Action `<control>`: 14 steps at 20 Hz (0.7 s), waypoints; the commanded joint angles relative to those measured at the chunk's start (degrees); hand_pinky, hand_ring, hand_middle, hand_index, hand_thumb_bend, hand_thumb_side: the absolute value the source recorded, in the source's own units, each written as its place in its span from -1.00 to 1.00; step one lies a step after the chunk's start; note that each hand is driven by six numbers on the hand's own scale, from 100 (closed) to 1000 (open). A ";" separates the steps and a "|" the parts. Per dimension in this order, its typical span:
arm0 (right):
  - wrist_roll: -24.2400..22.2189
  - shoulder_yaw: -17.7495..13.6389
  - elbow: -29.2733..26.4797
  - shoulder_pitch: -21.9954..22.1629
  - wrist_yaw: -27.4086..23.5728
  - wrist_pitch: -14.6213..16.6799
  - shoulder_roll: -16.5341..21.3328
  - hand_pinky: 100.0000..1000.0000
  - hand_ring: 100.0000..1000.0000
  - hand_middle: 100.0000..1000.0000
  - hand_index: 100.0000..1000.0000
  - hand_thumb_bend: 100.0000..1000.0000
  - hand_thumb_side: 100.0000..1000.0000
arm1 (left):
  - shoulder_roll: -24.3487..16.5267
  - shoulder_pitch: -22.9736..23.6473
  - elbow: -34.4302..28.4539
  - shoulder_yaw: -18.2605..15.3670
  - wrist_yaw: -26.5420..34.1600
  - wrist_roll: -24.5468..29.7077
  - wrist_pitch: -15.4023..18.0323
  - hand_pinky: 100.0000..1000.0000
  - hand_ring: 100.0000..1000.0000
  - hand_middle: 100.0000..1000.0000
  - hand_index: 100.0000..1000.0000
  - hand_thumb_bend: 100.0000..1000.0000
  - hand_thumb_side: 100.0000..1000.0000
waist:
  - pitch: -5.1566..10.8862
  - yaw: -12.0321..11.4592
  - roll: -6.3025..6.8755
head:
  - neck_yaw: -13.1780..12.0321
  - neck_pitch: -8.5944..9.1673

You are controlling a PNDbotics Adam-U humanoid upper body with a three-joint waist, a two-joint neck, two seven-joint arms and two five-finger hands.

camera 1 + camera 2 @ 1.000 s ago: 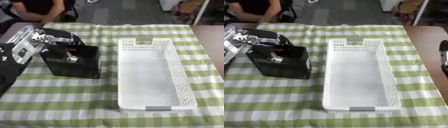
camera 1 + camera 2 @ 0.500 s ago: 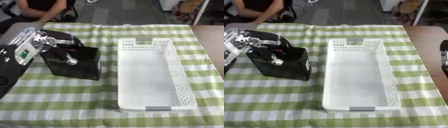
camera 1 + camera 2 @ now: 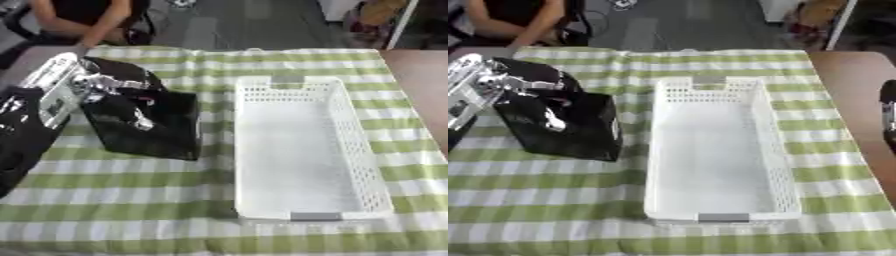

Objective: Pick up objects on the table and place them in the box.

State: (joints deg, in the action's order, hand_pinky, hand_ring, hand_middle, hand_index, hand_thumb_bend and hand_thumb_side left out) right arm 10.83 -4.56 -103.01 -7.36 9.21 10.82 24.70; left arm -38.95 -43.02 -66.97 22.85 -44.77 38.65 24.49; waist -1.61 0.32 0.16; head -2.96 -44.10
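A black, shiny, boxy bag [image 3: 147,127] is sitting near the left edge of the table [image 3: 219,235], which is wearing a green and white checked cloth. The robot's left hand [image 3: 98,86] is resting on top of the bag with its silver fingers spread open at the bag's top. A long white plastic box with little holes [image 3: 306,150] is lying just beside the bag, toward the right edge. The right hand [image 3: 888,112] is only peeking in at the right; its fingers cannot be made out.
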 commanded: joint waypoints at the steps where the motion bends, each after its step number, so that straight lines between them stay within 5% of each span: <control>1: -0.06 -0.30 -0.54 -0.40 -0.27 0.05 0.68 0.65 0.70 0.54 0.84 -0.54 0.21 | -0.02 -0.39 1.39 0.10 -2.96 1.66 3.84 0.77 0.62 0.51 0.77 1.00 0.32 | 0.37 0.10 -0.10 | 0.28 -0.01; 2: -0.07 -0.29 -0.54 -0.42 -0.28 0.05 0.67 0.65 0.70 0.54 0.84 -0.54 0.21 | 0.12 -0.43 1.71 0.08 -3.51 1.20 4.01 0.79 0.64 0.53 0.78 1.00 0.34 | 0.38 0.09 -0.11 | 0.29 -0.01; 5: -0.08 -0.28 -0.54 -0.43 -0.29 0.05 0.68 0.65 0.70 0.54 0.84 -0.54 0.21 | 0.36 -0.50 2.26 -0.13 -4.59 -0.72 3.96 -0.10 -0.03 0.00 0.40 1.00 0.06 | 0.37 0.03 -0.13 | 0.31 -0.01; 7: -0.10 -0.26 -0.51 -0.42 -0.31 0.04 0.67 0.65 0.70 0.54 0.84 -0.54 0.21 | 0.46 -0.48 2.73 -0.22 -4.64 -2.20 3.39 -0.48 -0.27 -0.21 0.13 0.91 -0.08 | 0.36 0.01 -0.13 | 0.30 -0.01; 11: -0.15 -0.23 -0.52 -0.48 -0.33 0.06 0.70 0.65 0.70 0.54 0.84 -0.55 0.21 | 0.96 -0.52 5.85 -0.28 -1.24 -0.36 2.92 -1.00 -0.69 -0.60 -0.36 0.31 -0.20 | 0.38 0.04 -0.12 | 0.26 -0.01; 14: -0.18 -0.22 -0.50 -0.45 -0.33 0.06 0.77 0.65 0.70 0.54 0.84 -0.55 0.21 | 0.96 -1.26 8.19 -0.58 2.77 4.26 2.35 -1.00 -0.77 -0.70 -0.46 0.15 -0.22 | 0.44 0.02 -0.04 | 0.33 -0.01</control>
State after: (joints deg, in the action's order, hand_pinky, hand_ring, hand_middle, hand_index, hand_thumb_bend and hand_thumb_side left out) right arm 10.80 -4.55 -103.00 -7.36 9.14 10.85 24.70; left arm -37.40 -44.65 -60.95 21.96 -42.97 38.40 24.57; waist -1.42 0.41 0.26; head -2.96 -44.11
